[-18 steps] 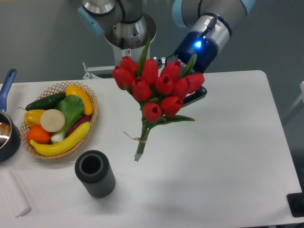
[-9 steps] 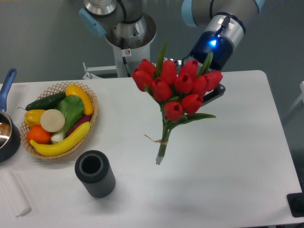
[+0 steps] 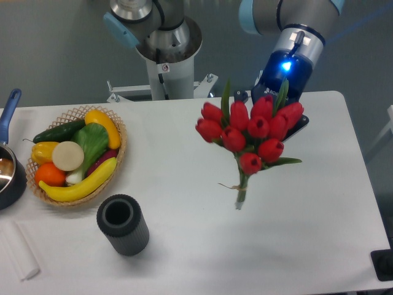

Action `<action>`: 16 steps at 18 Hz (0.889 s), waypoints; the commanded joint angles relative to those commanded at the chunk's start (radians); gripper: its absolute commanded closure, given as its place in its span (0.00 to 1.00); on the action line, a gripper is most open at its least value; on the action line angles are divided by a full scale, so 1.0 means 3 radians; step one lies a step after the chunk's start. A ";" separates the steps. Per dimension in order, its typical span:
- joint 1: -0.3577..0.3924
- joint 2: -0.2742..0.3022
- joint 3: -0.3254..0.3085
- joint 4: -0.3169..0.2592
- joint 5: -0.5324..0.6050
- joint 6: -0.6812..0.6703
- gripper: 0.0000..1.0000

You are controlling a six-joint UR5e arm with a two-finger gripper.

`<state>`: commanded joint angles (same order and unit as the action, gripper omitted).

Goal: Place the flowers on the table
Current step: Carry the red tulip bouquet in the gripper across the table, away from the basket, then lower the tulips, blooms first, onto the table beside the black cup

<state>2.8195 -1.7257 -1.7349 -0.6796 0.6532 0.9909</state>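
The flowers (image 3: 249,129), a bunch of red tulips with green leaves and tied stems, hang in the air over the right middle of the white table (image 3: 184,252), blooms up and stem ends (image 3: 239,201) pointing down at the surface. My gripper (image 3: 293,126) is behind the blooms, mostly hidden by them, and holds the bunch; its blue-lit wrist (image 3: 287,64) shows above. The stem ends do not touch the table.
A wicker basket (image 3: 72,112) of fruit and vegetables stands at the left. A dark cylindrical vase (image 3: 123,224) stands in front of it. A pan (image 3: 9,175) and a white object (image 3: 18,251) lie at the left edge. The robot base (image 3: 166,58) is at the back.
The arm has carried the flowers to the right and a little lower, from the table's centre toward its right half. The bunch has stayed in the gripper.
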 joint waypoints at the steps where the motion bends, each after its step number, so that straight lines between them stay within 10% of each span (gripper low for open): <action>1: -0.0010 -0.0005 0.0010 -0.0005 0.0092 0.0061 0.67; 16: -0.0623 -0.0194 -0.0204 -0.0036 0.1728 0.0685 0.68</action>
<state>2.6325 -1.7839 -1.7963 -0.6903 1.1717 1.1965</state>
